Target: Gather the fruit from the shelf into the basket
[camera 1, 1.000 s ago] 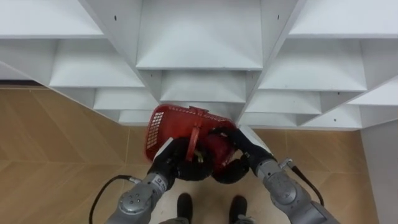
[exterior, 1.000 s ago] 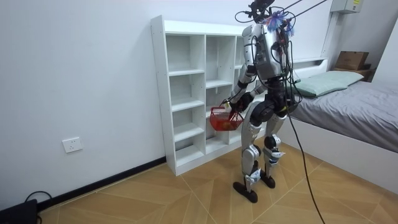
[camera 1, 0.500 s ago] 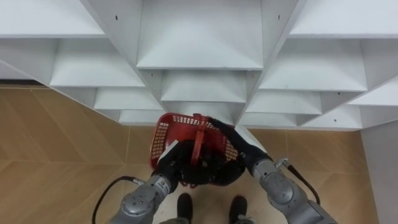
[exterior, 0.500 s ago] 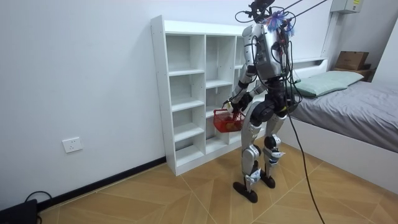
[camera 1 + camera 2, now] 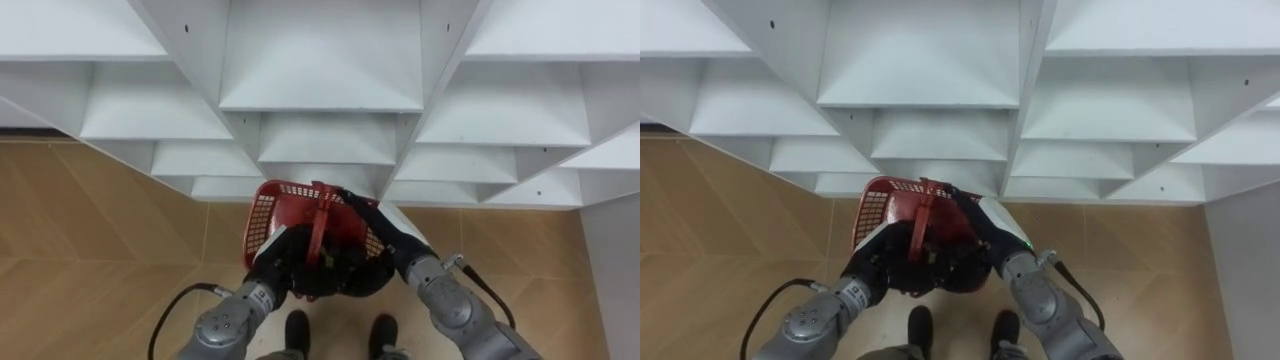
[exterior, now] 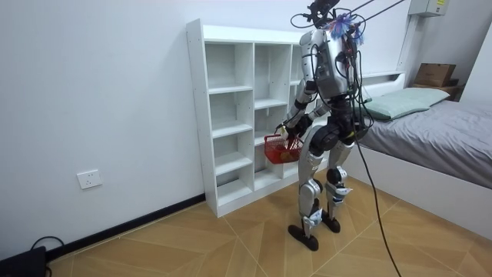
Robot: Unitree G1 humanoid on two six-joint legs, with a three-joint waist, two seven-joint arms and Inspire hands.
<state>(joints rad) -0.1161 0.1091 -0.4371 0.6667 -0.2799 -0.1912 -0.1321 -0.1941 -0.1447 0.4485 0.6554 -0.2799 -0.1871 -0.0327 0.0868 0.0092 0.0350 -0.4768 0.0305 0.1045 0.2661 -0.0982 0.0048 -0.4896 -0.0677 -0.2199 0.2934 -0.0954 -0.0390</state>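
I stand close before the white closet (image 5: 320,60), holding a red mesh basket (image 5: 262,215) at waist height over the wooden floor. My left hand (image 5: 285,265) comes in from the lower left with its fingers curled round the basket's red handle (image 5: 320,222). My right hand (image 5: 385,240) reaches from the lower right over the basket's right rim and into it. Both hands cover what lies inside the basket. In the room view the basket (image 6: 278,148) hangs in front of the closet's (image 6: 231,115) middle shelves.
The closet's lower shelves (image 5: 320,135) jut out just beyond the basket. A bed (image 6: 430,131) stands at the room view's right, behind me. Wooden floor (image 5: 90,230) lies open to my left and in front of the closet in the room view.
The basket has swung from a tilt on the left to level in front of me. My right hand, which held something red and round at the rim, has opened.
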